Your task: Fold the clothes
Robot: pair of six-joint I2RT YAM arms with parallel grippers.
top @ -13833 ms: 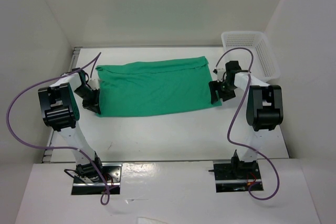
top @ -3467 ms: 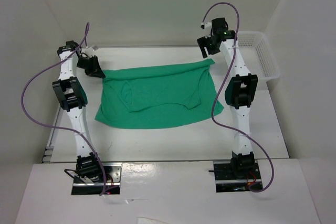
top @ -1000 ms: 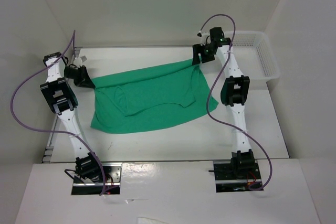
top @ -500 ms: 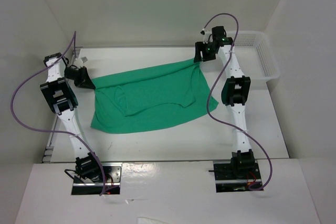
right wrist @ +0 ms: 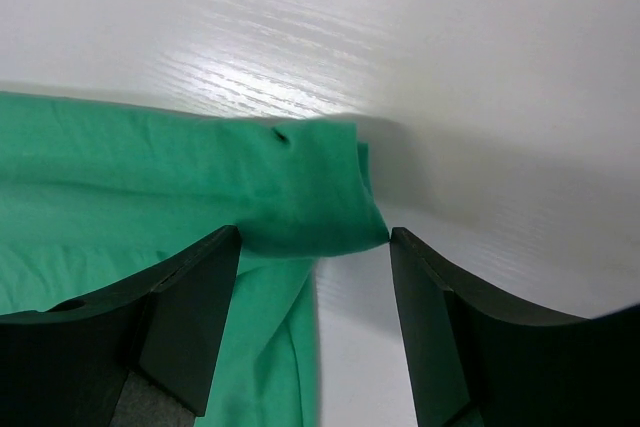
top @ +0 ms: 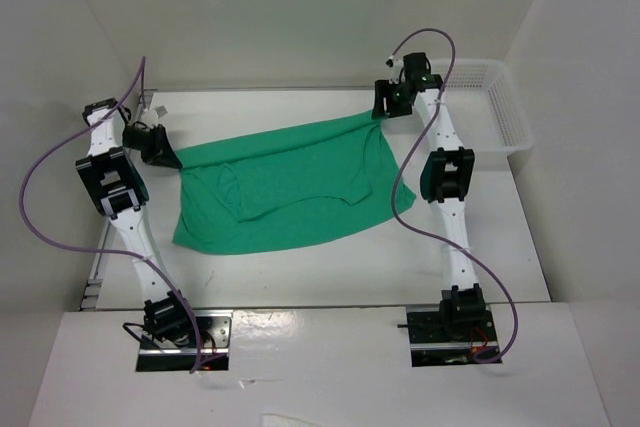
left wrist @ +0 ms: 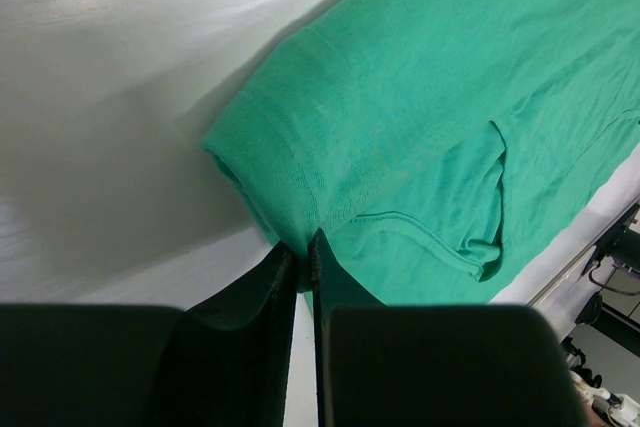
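- From above, on the white table (top: 300, 272), the green T-shirt (top: 290, 187) lies spread out and a bit crooked, its left side reaching nearer to the arm bases than its right.
- At the shirt's far left corner sits the left gripper (top: 170, 157), right against the cloth; I can't make out its fingers from up here.
- At the shirt's far right corner sits the right gripper (top: 381, 112), and the cloth rises in a slight peak towards it.
- Off to the right of the shirt, well apart from it, a white mesh basket (top: 505, 112) stands against the wall.
- Down at the left wrist, the left gripper (left wrist: 300, 247) has its two fingers pressed nearly together, pinching the T-shirt (left wrist: 420, 117) at a bunched, hemmed corner.
- Beyond that pinch the cloth fans out flat, a sleeve (left wrist: 470, 217) folded onto it, with bare table (left wrist: 120, 67) to the left of the shirt.
- Down at the right wrist, the right gripper (right wrist: 315, 235) has its fingers set wide apart.
- A rolled corner of the T-shirt (right wrist: 150, 187) lies in the gap between them, reaching almost from one finger to the other; whether either finger touches it I can't tell.
- Past that corner there is only bare table (right wrist: 400, 47).
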